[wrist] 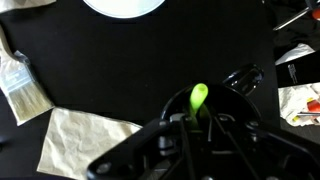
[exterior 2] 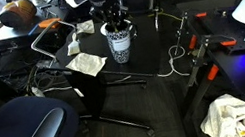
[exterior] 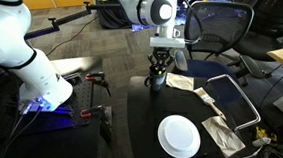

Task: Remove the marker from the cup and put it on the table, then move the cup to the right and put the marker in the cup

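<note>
The dark cup [exterior: 156, 83] stands on the black table [exterior: 143, 129] near its far edge; it also shows in the other exterior view [exterior 2: 118, 45]. In the wrist view its glossy rim and side handle [wrist: 243, 78] lie just beneath the fingers. The yellow-green marker [wrist: 199, 97] stands in the cup with its end sticking out. My gripper [wrist: 197, 118] hangs tilted over the cup, with the two fingers close on either side of the marker and seemingly shut on it. The gripper shows in both exterior views [exterior: 159, 65] [exterior 2: 115, 25].
A round white plate [exterior: 179, 137] [wrist: 123, 6] lies on the table toward the near side. Crumpled napkins [exterior: 221, 135] lie by the cup [exterior: 179, 82] [wrist: 85, 135] and beside the plate. A metal frame [exterior: 236, 96] and an office chair [exterior: 220, 29] stand at the table's edge.
</note>
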Robot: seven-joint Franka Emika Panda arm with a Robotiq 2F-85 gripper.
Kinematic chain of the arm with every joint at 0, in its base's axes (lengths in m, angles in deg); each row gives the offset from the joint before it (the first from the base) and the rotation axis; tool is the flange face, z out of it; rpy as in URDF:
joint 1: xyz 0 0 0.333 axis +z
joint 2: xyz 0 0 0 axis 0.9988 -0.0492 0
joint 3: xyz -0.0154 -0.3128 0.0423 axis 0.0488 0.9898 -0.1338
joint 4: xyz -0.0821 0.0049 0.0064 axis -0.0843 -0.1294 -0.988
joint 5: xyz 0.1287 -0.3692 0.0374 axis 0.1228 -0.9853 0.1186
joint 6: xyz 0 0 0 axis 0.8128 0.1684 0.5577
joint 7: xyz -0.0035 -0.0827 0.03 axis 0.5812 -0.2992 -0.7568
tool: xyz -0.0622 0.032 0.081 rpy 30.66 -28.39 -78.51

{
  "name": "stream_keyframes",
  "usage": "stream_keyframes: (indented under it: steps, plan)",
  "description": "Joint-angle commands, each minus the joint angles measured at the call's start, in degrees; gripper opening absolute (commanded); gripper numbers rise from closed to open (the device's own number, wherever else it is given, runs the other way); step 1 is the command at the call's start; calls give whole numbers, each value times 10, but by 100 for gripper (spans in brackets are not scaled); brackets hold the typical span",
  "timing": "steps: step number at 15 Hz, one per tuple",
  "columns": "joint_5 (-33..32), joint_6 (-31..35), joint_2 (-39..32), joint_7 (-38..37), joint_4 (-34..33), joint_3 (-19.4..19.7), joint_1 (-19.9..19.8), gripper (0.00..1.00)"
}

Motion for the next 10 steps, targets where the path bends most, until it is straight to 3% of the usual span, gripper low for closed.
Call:
stream_keyframes:
  steps: [1, 10]
  plan:
    - [9, -15, 66, 20, 44, -4, -2, 3]
    - [30, -79, 230, 16, 113, -13, 16, 3]
